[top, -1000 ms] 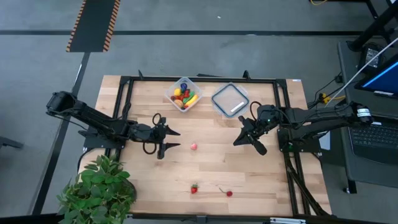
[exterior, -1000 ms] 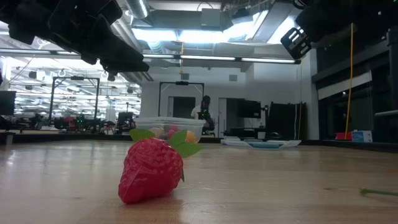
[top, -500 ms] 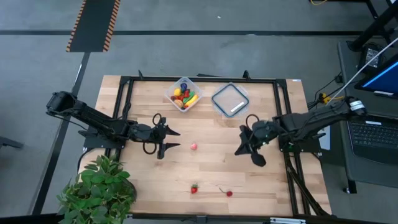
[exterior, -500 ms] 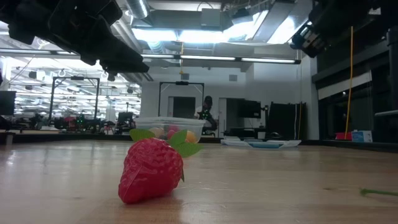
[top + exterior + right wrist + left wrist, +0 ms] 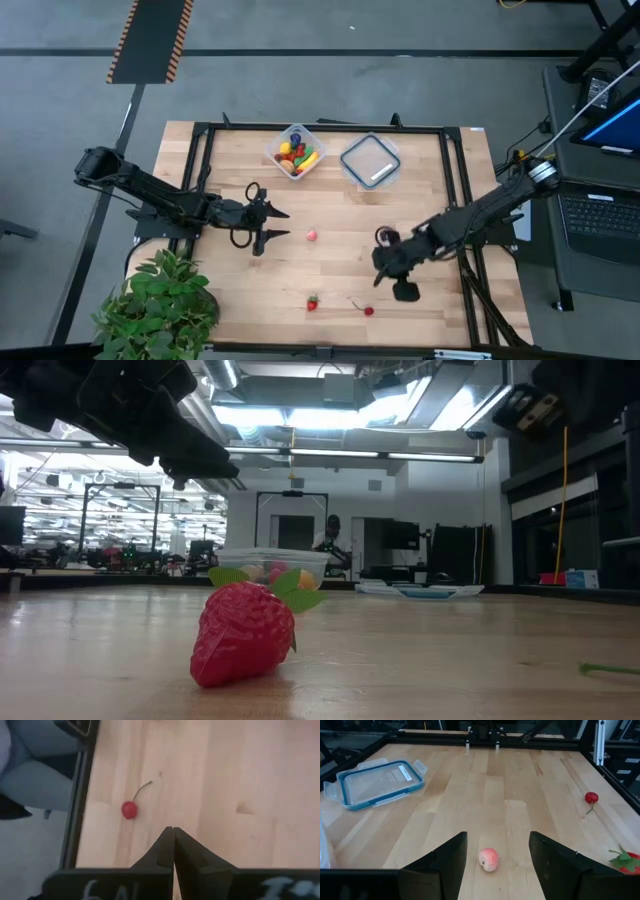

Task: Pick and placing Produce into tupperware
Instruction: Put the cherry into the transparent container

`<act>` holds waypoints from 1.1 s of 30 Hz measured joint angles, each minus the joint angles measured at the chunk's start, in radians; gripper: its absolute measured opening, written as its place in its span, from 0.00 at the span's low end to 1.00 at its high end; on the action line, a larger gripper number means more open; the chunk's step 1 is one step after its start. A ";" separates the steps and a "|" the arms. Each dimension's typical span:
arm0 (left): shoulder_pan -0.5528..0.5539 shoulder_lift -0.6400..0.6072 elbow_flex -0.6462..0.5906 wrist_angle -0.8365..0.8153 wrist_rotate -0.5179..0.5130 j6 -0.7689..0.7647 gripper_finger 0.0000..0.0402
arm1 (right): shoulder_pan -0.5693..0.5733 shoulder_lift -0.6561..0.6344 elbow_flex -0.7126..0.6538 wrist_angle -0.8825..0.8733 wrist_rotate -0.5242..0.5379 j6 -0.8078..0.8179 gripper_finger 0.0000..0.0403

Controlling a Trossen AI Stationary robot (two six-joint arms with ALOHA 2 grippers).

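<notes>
Left gripper (image 5: 272,224), fingers half open, hovers over the table's left-centre with a small pink peach-like piece (image 5: 311,236) just beyond its tips; in the left wrist view that piece (image 5: 489,859) lies on the wood between the two dark fingers (image 5: 445,865) and a little ahead of them, apart from both. Tupperware (image 5: 294,151), clear square tub, sits near the far edge, left of centre, already holding a heap of mixed produce in yellow, red, orange and green. Flat lid (image 5: 369,160) with a white label lies just to the tub's right, separate from it. Strawberry (image 5: 313,302), red with green leaves, rests near the front edge; it fills the low view's foreground (image 5: 245,633). Cherry (image 5: 368,311), red with a thin stem, lies to the strawberry's right, also loose on the wood. Right gripper (image 5: 385,272), fingers pressed together and holding nothing, hangs above the table's right-front area near the cherry, which the right wrist view (image 5: 129,810) shows ahead of its closed tips (image 5: 173,840). Handling judgement: loose pieces look light, hard, smooth and prone to roll; each is best pinched across its widest middle, the cherry by its body rather than its stem.
</notes>
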State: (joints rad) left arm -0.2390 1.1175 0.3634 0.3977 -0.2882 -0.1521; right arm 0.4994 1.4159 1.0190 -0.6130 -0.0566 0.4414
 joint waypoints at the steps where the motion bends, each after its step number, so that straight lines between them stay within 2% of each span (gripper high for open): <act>1: 0.000 0.000 0.000 -0.002 0.000 -0.004 0.51 | 0.014 0.026 0.026 -0.017 0.006 0.002 0.01; 9: 0.000 0.001 0.000 -0.024 0.000 -0.004 0.51 | 0.091 0.233 0.174 -0.061 0.038 0.040 0.01; 19: 0.000 0.001 0.000 -0.031 0.000 -0.003 0.51 | 0.171 0.474 0.386 -0.289 0.083 0.189 0.01; 26: 0.000 0.001 0.000 -0.054 0.000 -0.003 0.51 | 0.199 0.542 0.499 -0.325 0.090 0.298 0.01; 33: 0.000 0.001 0.000 -0.072 0.000 -0.003 0.51 | 0.197 0.548 0.502 -0.323 0.090 0.389 0.04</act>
State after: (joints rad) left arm -0.2386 1.1183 0.3634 0.3252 -0.2878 -0.1551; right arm 0.6968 1.9636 1.5215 -0.9358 0.0334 0.8306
